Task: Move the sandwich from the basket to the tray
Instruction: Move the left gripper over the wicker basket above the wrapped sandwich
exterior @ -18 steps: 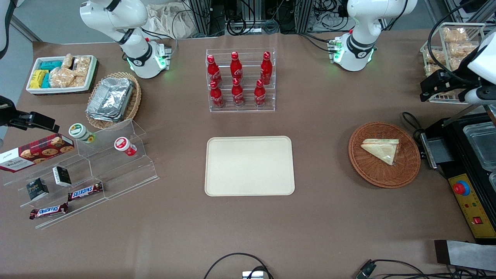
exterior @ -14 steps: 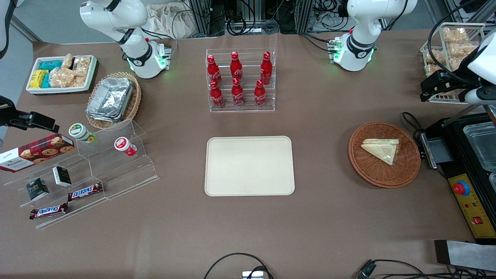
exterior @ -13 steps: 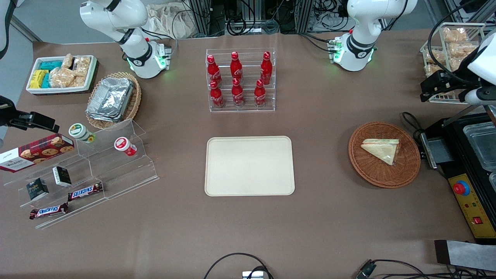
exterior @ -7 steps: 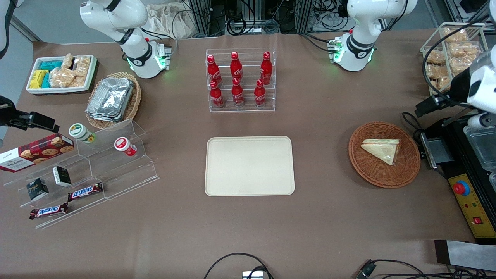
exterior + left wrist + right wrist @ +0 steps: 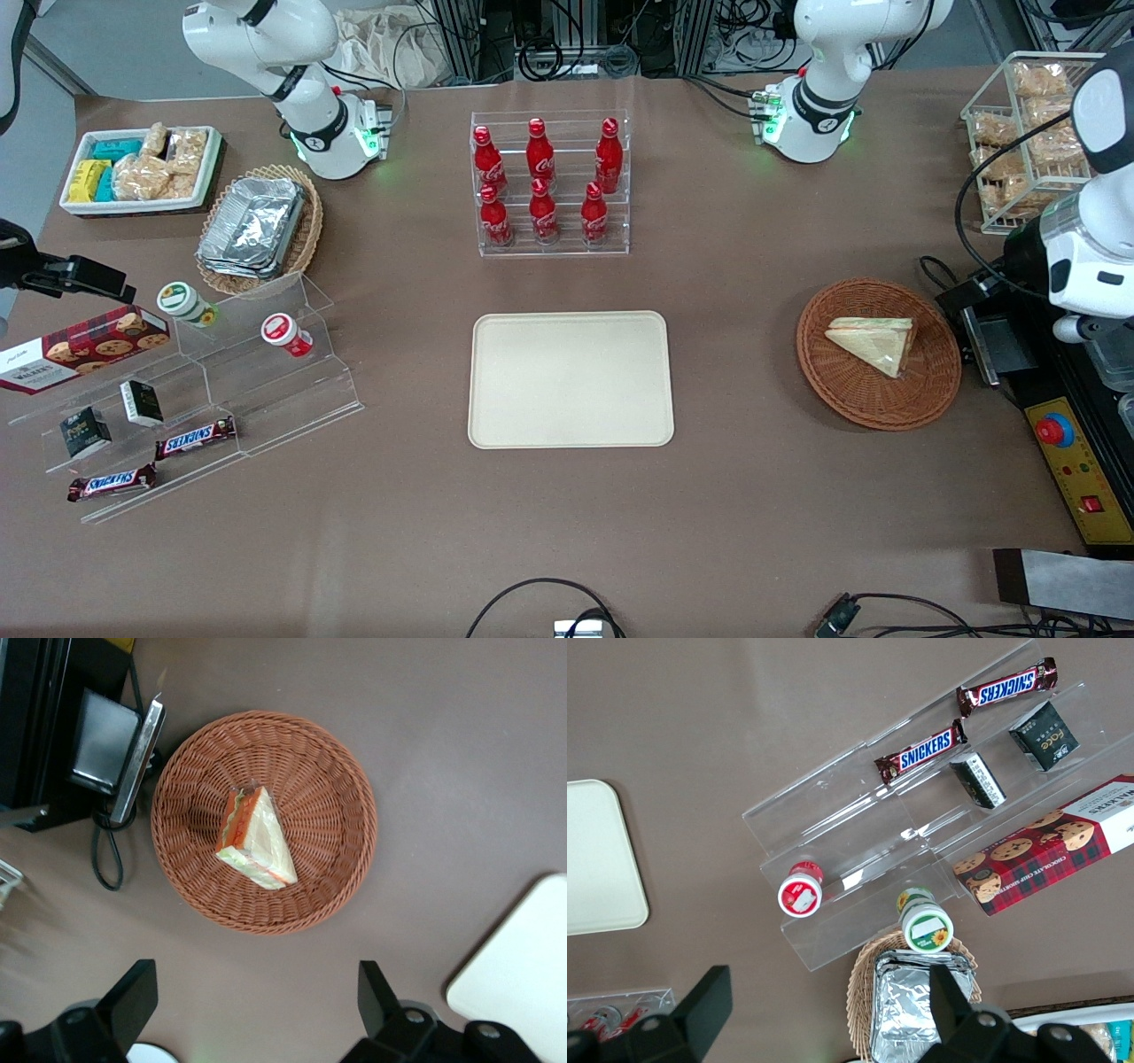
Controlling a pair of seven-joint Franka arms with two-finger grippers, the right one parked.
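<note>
The sandwich (image 5: pixel 873 342), a wrapped triangular wedge, lies in the round reddish-brown wicker basket (image 5: pixel 850 408) toward the working arm's end of the table. The cream tray (image 5: pixel 571 379) sits bare at the table's middle. My left gripper (image 5: pixel 970 288) hangs above the table just beside the basket's rim. In the left wrist view the sandwich (image 5: pixel 255 837) rests in the middle of the basket (image 5: pixel 345 815), and a corner of the tray (image 5: pixel 523 983) shows. The gripper (image 5: pixel 255 997) is open, and its black fingers (image 5: pixel 133 1001) are spread wide with nothing between them.
A black machine (image 5: pixel 1076 416) with a red button and a grey plate stands close beside the basket, with a black cable (image 5: pixel 935 270) by it. A rack of red bottles (image 5: pixel 549 186) stands farther from the camera than the tray. A wire basket of snacks (image 5: pixel 1019 142) stands at the working arm's end.
The left arm has swung nearer to the front camera and in toward the basket. The sandwich, basket and tray have not moved.
</note>
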